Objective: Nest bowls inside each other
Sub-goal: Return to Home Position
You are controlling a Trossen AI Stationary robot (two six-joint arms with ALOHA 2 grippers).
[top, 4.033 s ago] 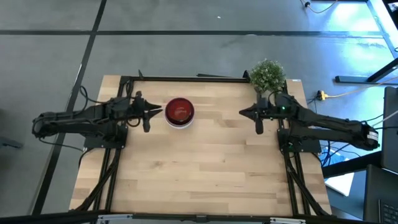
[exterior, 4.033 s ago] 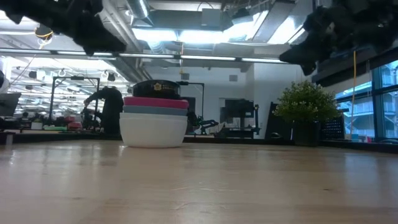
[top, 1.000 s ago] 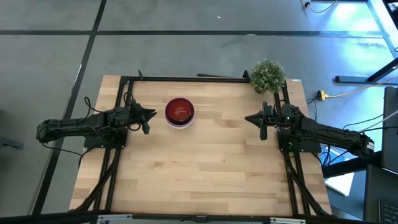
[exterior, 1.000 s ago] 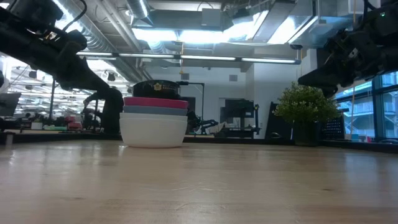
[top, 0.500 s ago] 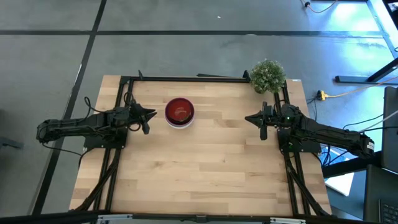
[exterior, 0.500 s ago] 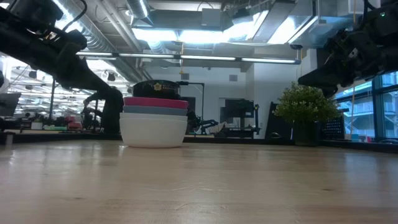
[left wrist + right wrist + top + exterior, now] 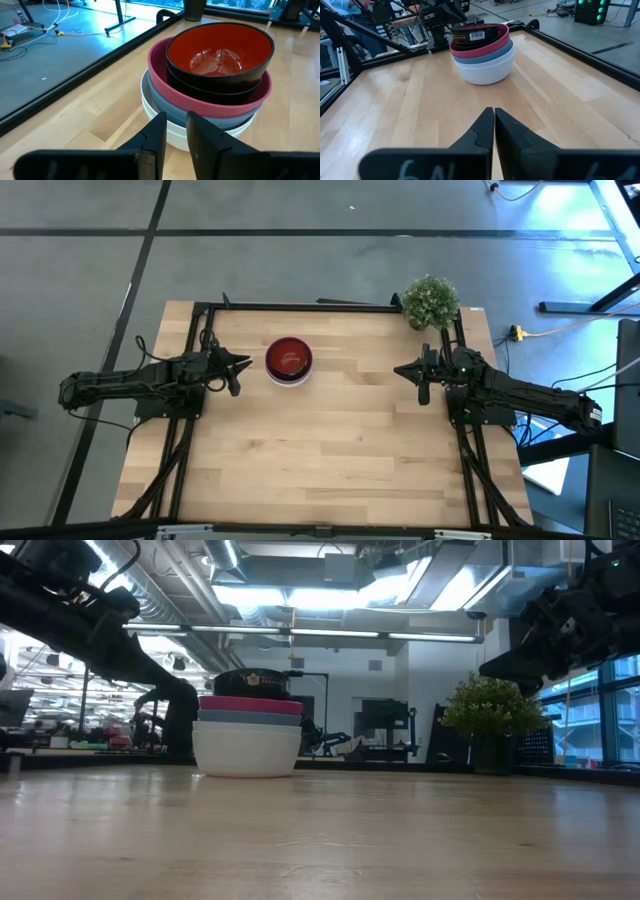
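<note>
The bowls stand nested in one stack on the far left part of the table: white at the bottom, then blue, then magenta pink, with dark red bowls, black outside, on top. The white base rests on the wood. My left gripper hovers just left of the stack, its fingers a narrow gap apart, touching nothing. My right gripper is shut and hangs over the table's right part, pointing at the stack from afar.
A small green potted plant stands at the far right corner, close behind my right arm. A black frame rail runs along the table's far edge. Bare wood stretches across the middle and near half.
</note>
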